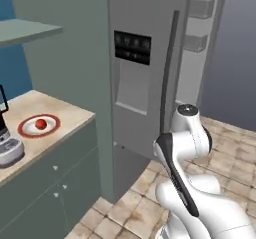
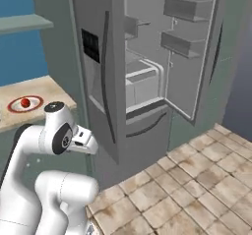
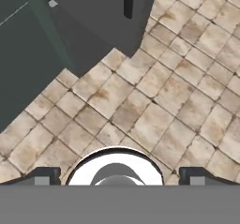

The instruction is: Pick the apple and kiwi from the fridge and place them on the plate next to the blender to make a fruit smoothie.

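Observation:
The apple (image 1: 41, 124) lies as a small red ball in the middle of the red-rimmed plate (image 1: 26, 131) on the counter, next to the blender (image 1: 8, 149) at the left edge. From the right base view the apple (image 2: 24, 102) and plate (image 2: 34, 106) sit far left. The kiwi is out of view. The fridge (image 1: 134, 85) stands with its left door and its right door (image 2: 193, 47) swung open on grey shelves (image 2: 141, 76). My gripper (image 3: 120, 178) points down at the tiled floor, open, with nothing between its fingertips (image 3: 45, 176).
The tan counter (image 1: 70, 114) tops grey-green cabinets (image 1: 55, 193) left of the fridge. A shelf (image 1: 27, 30) hangs above it. The open right fridge door carries bins (image 2: 183, 8) and juts over the tiled floor (image 2: 197, 180). My arm is folded low in front of the fridge.

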### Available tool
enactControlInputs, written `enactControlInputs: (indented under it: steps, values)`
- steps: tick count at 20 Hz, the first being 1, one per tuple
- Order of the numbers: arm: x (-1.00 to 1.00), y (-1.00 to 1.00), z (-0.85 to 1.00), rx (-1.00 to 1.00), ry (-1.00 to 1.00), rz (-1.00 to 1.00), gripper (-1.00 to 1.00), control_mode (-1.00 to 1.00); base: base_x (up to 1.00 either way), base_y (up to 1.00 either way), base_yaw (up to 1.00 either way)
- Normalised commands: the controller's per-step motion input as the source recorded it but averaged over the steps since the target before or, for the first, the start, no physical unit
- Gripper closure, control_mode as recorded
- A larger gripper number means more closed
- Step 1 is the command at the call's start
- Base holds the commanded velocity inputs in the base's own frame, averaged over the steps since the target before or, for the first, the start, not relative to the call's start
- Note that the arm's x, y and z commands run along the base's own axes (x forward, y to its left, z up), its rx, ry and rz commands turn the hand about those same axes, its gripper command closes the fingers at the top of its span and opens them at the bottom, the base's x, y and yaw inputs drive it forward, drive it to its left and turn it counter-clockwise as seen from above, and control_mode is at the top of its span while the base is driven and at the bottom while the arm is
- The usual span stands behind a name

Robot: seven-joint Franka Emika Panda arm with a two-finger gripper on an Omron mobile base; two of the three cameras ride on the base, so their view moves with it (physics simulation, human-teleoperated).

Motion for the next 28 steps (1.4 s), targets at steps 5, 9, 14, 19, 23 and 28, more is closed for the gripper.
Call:
enactControlInputs:
  steps: [5, 9, 14, 19, 23, 28]
  values:
    - [0.0, 0.0, 0.0, 0.0, 0.0, 0.0, -1.0, 1.0, -0.24, -0.04, -0.89]
    - [0.0, 0.0, 0.0, 0.0, 0.0, 0.0, -1.0, 1.0, -0.04, -0.43, -0.8]
    - [0.0, 0.0, 0.0, 0.0, 0.0, 0.0, -1.0, 1.0, 0.21, -0.69, -0.52]
    - [0.0, 0.0, 0.0, 0.0, 0.0, 0.0, -1.0, 1.0, 0.97, -0.1, 0.11]
    - [0.0, 0.0, 0.0, 0.0, 0.0, 0.0, -1.0, 1.0, 0.92, -0.12, 0.47]
    - [0.0, 0.0, 0.0, 0.0, 0.0, 0.0, -1.0, 1.0, 0.18, -0.04, 0.67]
